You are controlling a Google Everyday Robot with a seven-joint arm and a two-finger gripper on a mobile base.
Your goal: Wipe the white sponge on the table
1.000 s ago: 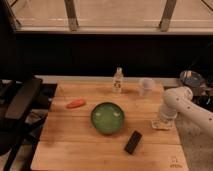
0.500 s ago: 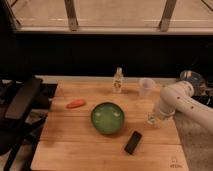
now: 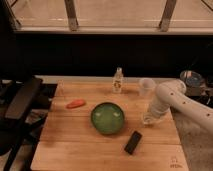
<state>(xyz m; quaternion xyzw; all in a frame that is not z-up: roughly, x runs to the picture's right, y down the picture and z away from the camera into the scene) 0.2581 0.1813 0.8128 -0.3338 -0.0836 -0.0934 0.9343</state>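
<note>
The white arm reaches in from the right. Its gripper (image 3: 149, 116) points down at the wooden table (image 3: 75, 140), on the right side between the green bowl and the right edge. A small whitish pad, the white sponge (image 3: 146, 120), shows right under the gripper tip above the tabletop. The gripper mostly covers it.
A green bowl (image 3: 107, 118) sits mid-table, left of the gripper. A black block (image 3: 132, 142) lies in front of it. A clear plastic cup (image 3: 145, 86) and a small bottle (image 3: 118, 80) stand at the back. An orange object (image 3: 76, 104) lies at the left. A black chair (image 3: 20, 107) stands beside the table's left edge.
The gripper has moved left above the table, toward the green bowl, with the whitish pad under it. The other objects have not moved.
</note>
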